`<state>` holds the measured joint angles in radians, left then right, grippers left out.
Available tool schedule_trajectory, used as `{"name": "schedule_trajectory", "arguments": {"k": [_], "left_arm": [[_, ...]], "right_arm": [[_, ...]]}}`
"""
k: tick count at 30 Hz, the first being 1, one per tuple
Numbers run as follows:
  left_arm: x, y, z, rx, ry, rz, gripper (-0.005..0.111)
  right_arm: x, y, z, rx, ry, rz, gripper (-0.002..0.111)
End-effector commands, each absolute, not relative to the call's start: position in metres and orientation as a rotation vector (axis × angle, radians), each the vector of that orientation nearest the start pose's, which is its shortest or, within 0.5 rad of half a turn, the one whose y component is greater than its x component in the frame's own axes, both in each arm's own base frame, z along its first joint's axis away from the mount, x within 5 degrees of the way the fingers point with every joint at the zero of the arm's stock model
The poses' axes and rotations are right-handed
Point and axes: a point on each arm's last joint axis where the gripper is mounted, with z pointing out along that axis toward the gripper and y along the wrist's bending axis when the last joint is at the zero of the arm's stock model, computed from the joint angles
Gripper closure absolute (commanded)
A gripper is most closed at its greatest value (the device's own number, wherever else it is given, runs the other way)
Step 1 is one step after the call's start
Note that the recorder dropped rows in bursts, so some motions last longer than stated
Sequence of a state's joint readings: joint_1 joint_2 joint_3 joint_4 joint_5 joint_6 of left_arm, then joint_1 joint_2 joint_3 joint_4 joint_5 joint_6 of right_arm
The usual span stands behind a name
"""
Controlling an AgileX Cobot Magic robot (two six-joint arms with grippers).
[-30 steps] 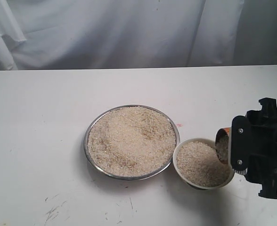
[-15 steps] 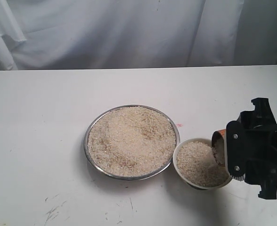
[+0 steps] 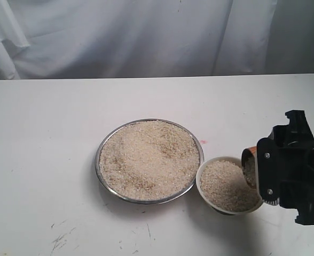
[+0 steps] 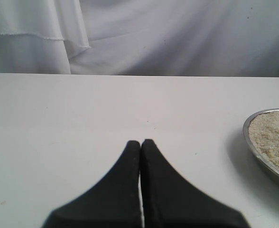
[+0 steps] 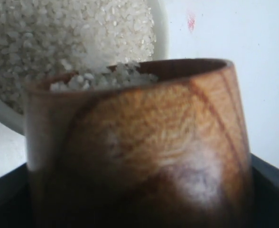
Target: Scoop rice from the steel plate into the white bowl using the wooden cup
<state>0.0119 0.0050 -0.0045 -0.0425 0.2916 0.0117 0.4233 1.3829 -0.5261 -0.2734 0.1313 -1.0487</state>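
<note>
The right tool (image 3: pixel 261 170) grips the cup (image 3: pixel 249 162), its jaws spread wide around the wood. The cup is tipped on its side, with its mouth over the right edge of the bowl (image 3: pixel 199 184). In the exterior view the tool's black body covers most of the cup, so only the mouth and a sliver of brown show. It also hides the bowl's right rim.

In the right wrist view the cup (image 5: pixel 144 142) fills the picture and the tool shows only as dark, blurred strips at the lower corners. Rice (image 5: pixel 101 78) lies at the cup's lip and blurs into the heap in the bowl (image 5: pixel 161 28). Whether grains are falling cannot be made out.

The plate (image 3: pixel 99 160) sits mid-bench (image 3: pixel 39 133), heaped with rice (image 3: pixel 149 160), and its rim is just beside the bowl. Whether they touch is unclear.

The left tool (image 4: pixel 140 145) has its fingers pressed together with nothing between them. It sits above bare bench, well apart from the plate (image 4: pixel 247 137), which the frame edge cuts off.
</note>
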Motion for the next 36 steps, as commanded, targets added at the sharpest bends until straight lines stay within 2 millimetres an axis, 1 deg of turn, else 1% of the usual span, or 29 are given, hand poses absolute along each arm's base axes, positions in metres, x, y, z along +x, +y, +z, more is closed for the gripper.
{"name": "schedule_trajectory", "arguments": {"k": [1,11,14,21,26,28,31,36], "left_arm": [[0.055,-0.001,0.187,-0.03,1.768,-0.027,0.107],[0.055,-0.001,0.187,-0.03,1.768,-0.027,0.107],[0.055,-0.001,0.187,-0.03,1.768,-0.027,0.107],[0.055,-0.001,0.187,-0.03,1.768,-0.027,0.107],[0.055,-0.001,0.187,-0.03,1.768,-0.027,0.107],[0.055,-0.001,0.187,-0.03,1.768,-0.027,0.107],[0.055,-0.001,0.187,-0.03,1.768,-0.027,0.107],[0.055,-0.001,0.187,-0.03,1.768,-0.027,0.107]], "right_arm": [[0.218,0.094,0.179,-1.908,1.613,-0.447,0.108],[0.218,0.092,0.179,-1.91,1.635,-0.472,0.108],[0.218,0.09,0.178,-1.937,1.634,-0.492,0.108],[0.218,0.094,0.179,-1.956,1.578,-0.498,0.108],[0.224,0.096,0.186,-1.943,1.554,-0.528,0.108],[0.226,0.095,0.185,-1.976,1.551,-0.549,0.108],[0.225,0.1,0.179,-2.045,1.509,-0.561,0.108],[0.225,0.106,0.173,-2.104,1.478,-0.559,0.108]]}}
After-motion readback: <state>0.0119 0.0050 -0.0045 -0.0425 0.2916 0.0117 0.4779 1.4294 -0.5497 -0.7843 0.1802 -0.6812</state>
